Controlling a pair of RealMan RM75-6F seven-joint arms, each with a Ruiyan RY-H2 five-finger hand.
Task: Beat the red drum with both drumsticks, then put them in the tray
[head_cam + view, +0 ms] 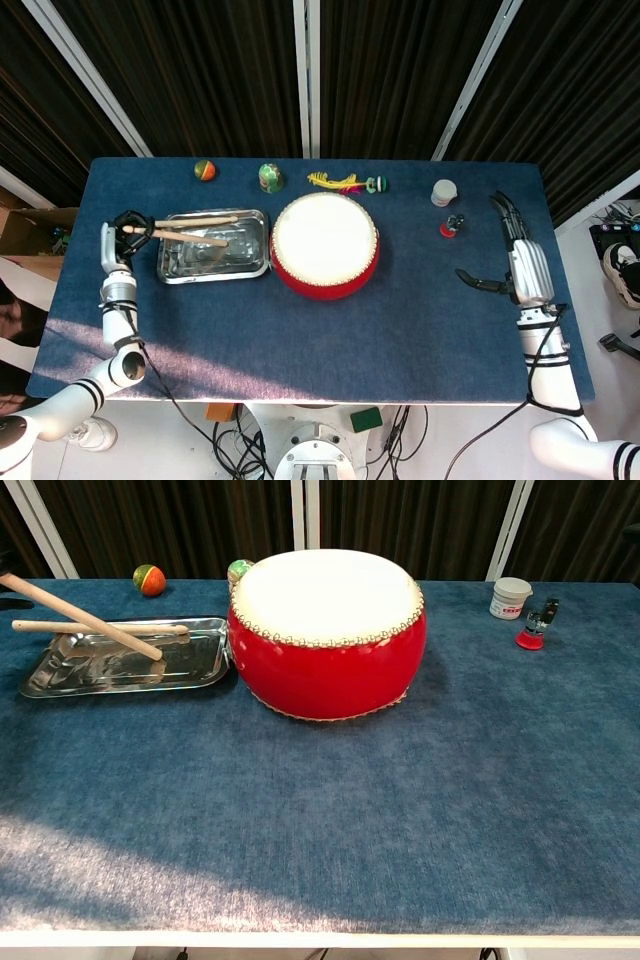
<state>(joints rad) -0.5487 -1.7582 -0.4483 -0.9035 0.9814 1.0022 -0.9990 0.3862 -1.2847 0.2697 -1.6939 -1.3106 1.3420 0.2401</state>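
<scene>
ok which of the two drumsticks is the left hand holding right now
The nearer, slanted drumstick: the left hand grips its end, tip down in the tray. The other drumstick lies flat across the tray, free of either hand.
</scene>
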